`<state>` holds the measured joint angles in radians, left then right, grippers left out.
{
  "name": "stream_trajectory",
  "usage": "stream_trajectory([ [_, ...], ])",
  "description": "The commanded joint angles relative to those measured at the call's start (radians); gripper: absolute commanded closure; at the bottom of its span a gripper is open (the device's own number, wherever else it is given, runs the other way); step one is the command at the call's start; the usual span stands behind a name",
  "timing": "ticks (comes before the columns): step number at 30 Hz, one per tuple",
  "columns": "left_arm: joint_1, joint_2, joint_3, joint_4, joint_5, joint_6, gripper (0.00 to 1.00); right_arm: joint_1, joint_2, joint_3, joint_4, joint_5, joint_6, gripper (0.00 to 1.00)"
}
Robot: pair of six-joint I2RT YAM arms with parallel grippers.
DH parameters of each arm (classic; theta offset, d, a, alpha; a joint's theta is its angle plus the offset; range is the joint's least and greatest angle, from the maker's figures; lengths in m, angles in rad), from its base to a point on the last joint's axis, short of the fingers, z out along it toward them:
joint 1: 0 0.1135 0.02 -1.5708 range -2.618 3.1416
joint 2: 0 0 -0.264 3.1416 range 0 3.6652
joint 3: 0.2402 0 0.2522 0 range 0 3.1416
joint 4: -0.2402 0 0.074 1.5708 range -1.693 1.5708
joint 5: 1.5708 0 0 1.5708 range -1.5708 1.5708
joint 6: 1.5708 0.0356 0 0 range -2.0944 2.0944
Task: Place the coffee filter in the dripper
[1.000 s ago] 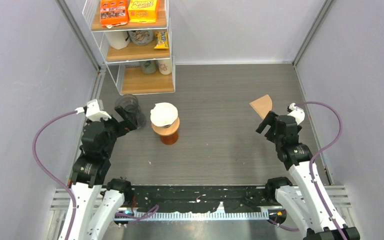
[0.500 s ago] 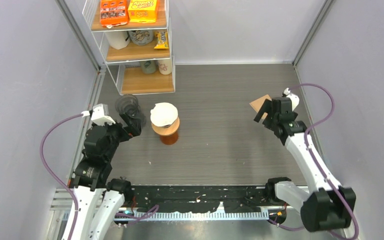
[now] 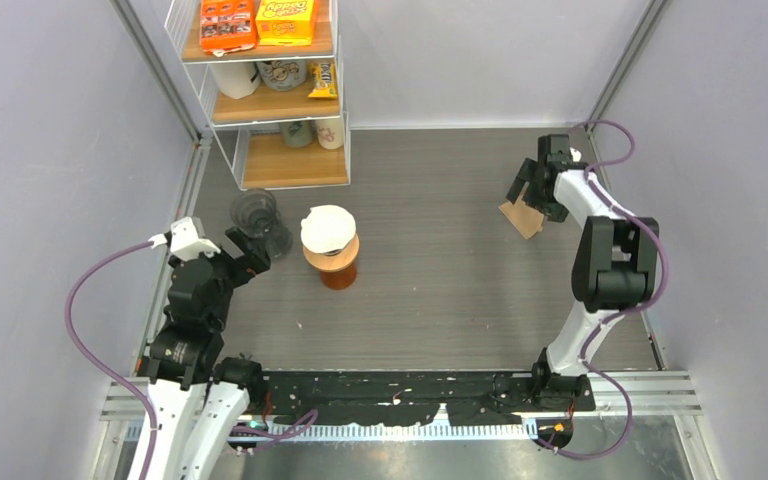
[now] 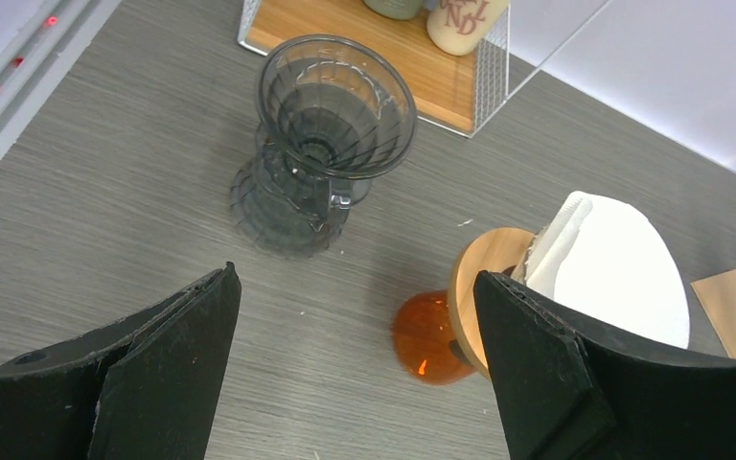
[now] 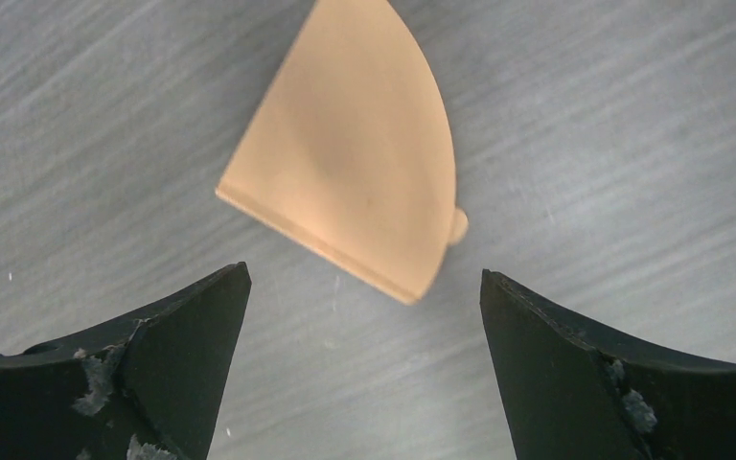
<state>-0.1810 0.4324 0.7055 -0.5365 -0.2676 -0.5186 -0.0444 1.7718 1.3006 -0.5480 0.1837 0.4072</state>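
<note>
A brown paper coffee filter (image 3: 520,217) lies flat on the table at the far right; in the right wrist view (image 5: 355,163) it lies just ahead of the jaws. My right gripper (image 3: 532,198) hovers over it, open and empty (image 5: 364,316). An empty grey glass dripper (image 3: 257,214) stands at the left, also seen in the left wrist view (image 4: 331,134). An orange dripper (image 3: 335,262) with a wooden collar holds a white filter (image 3: 327,228). My left gripper (image 3: 245,250) is open and empty (image 4: 355,326), near side of the grey dripper.
A wire shelf rack (image 3: 270,95) with boxes, mugs and snacks stands at the back left, its wooden bottom shelf (image 4: 383,53) just behind the grey dripper. Grey walls close in both sides. The brown filter's edge shows in the left wrist view (image 4: 725,309).
My right arm has stretched away from the base, carrying its gripper from the near side of the brown filter to above it. My left gripper has shifted slightly beside the grey dripper.
</note>
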Motion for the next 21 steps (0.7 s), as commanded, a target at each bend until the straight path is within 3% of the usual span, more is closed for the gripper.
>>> stream_trajectory([
  [1,0.006,-0.019,-0.009,0.018,-0.057,-0.007,0.01,-0.012,0.106,0.15,-0.056,0.006,-0.012,0.02],
  [14,0.006,-0.052,-0.031,0.043,-0.06,-0.003,0.0,-0.065,0.211,0.087,0.028,-0.143,0.097,0.0],
  [21,0.006,-0.065,-0.034,0.041,-0.071,-0.004,0.0,-0.066,0.241,0.077,0.001,-0.11,0.122,0.08],
])
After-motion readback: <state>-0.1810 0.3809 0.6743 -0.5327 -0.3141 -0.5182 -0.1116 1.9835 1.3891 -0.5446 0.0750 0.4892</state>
